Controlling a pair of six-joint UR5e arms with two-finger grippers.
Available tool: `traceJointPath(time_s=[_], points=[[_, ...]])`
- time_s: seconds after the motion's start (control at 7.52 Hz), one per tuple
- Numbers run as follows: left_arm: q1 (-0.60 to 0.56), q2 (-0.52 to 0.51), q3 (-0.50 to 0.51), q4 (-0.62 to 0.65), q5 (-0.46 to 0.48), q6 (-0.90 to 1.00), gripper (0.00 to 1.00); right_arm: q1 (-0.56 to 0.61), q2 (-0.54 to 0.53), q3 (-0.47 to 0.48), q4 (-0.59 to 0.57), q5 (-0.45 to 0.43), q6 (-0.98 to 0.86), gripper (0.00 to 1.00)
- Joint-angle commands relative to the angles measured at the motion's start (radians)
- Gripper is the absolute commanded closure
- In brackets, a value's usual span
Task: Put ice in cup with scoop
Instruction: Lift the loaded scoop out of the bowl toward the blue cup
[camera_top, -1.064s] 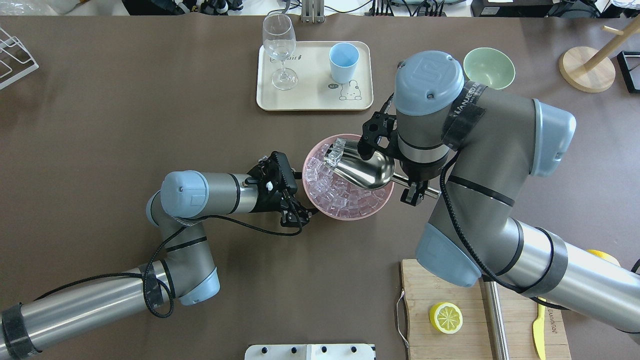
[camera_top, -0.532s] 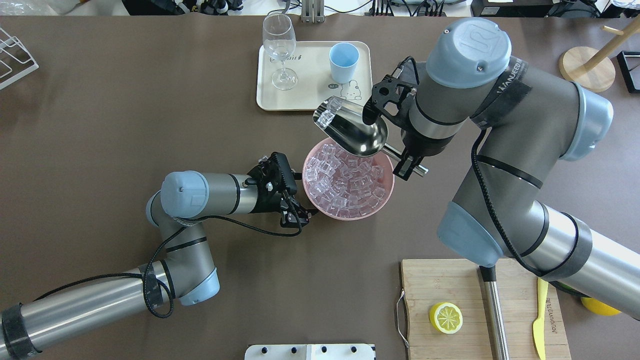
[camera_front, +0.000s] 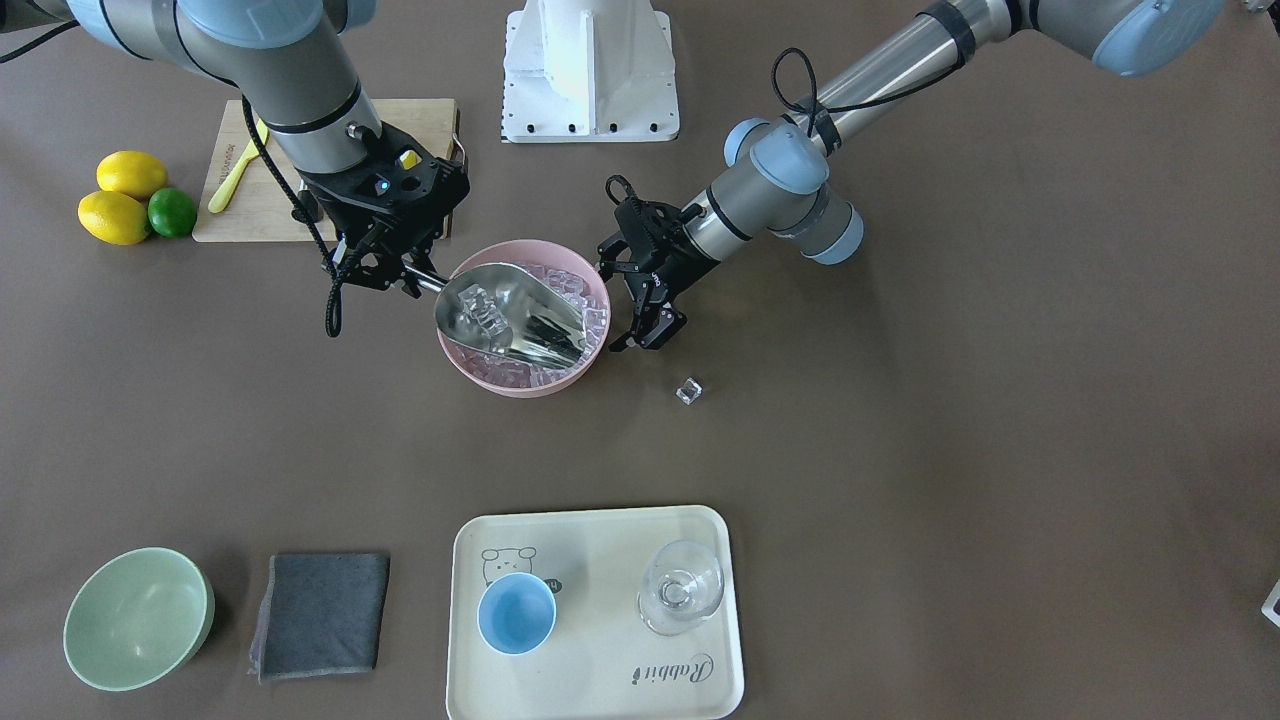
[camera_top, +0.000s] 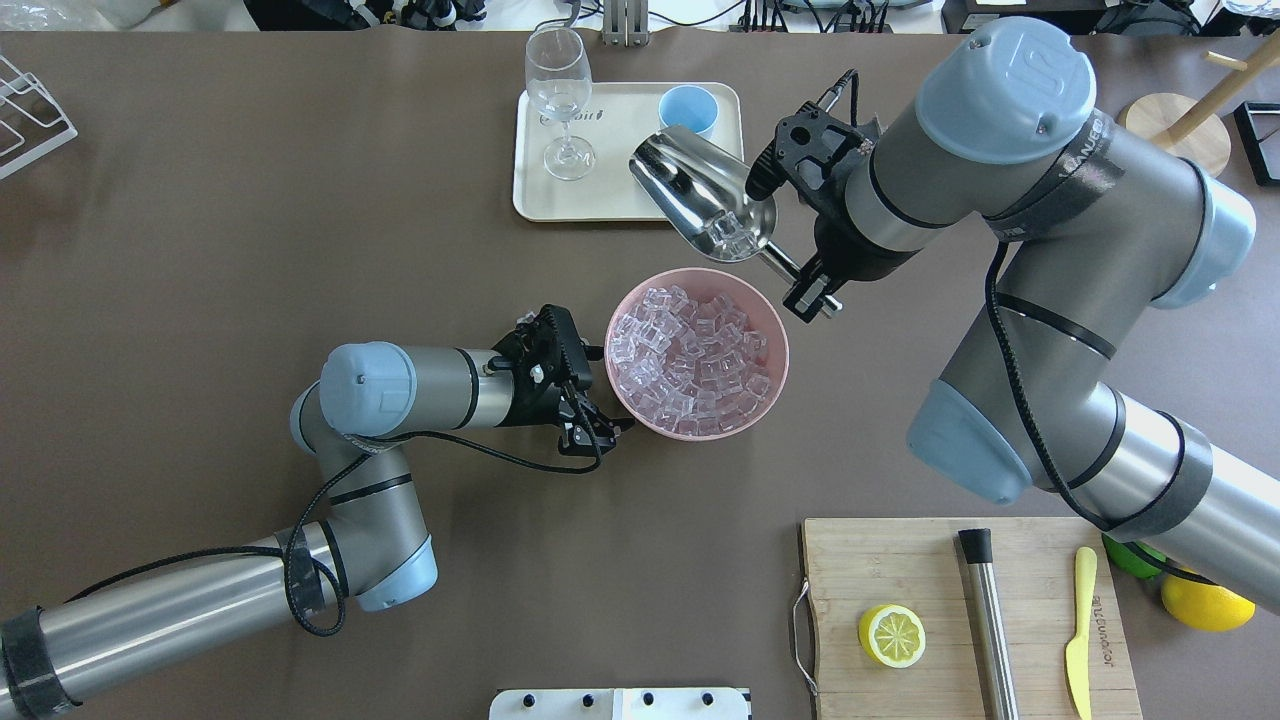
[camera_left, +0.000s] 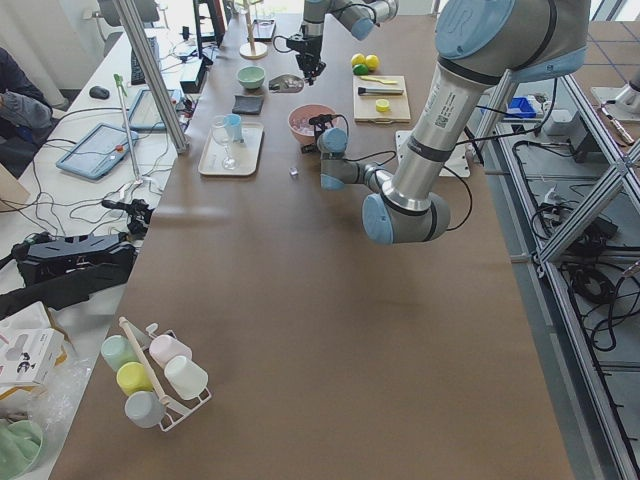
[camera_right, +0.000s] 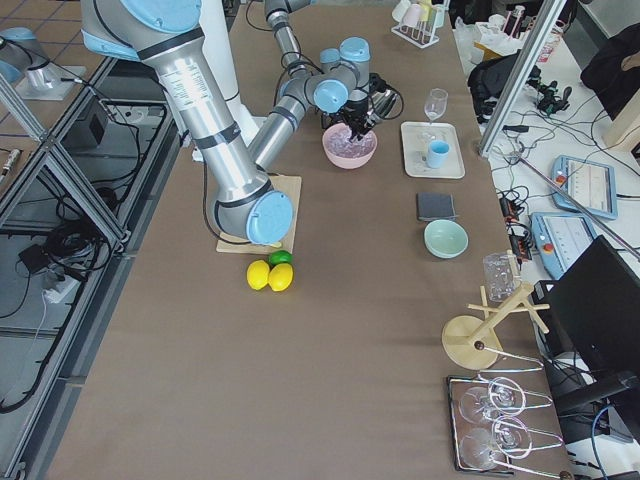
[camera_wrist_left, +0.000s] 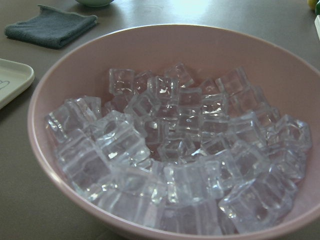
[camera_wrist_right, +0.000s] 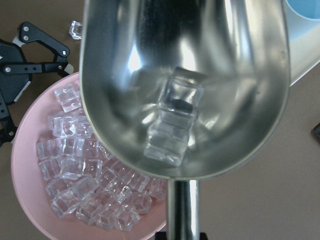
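The right hand (camera_top: 812, 290) is clamping the scoop (camera_top: 700, 195) by its handle, holding a few ice cubes (camera_wrist_right: 175, 120) up near the cup (camera_front: 516, 613). The scooping is looking finished; the tipping is remaining, and the cup is sitting empty. The left hand (camera_front: 645, 325) is hanging spread and empty beside the pink bowl (camera_top: 775, 345).
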Motion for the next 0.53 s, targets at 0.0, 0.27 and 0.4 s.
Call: traceJointPath(time_s=[0.0,0.27,0.4], points=[[0.000,0.004,0.000,0.000,-0.003,0.001,0.02,0.027,-0.002,-0.130,0.011,0.065,0.012,1.00],[0.000,0.007,-0.002,0.000,-0.008,0.003,0.02,0.060,0.039,-0.233,-0.073,0.109,0.020,1.00],[-0.005,0.009,-0.003,0.000,-0.009,0.003,0.02,0.095,0.076,-0.309,-0.082,0.148,0.012,1.00]])
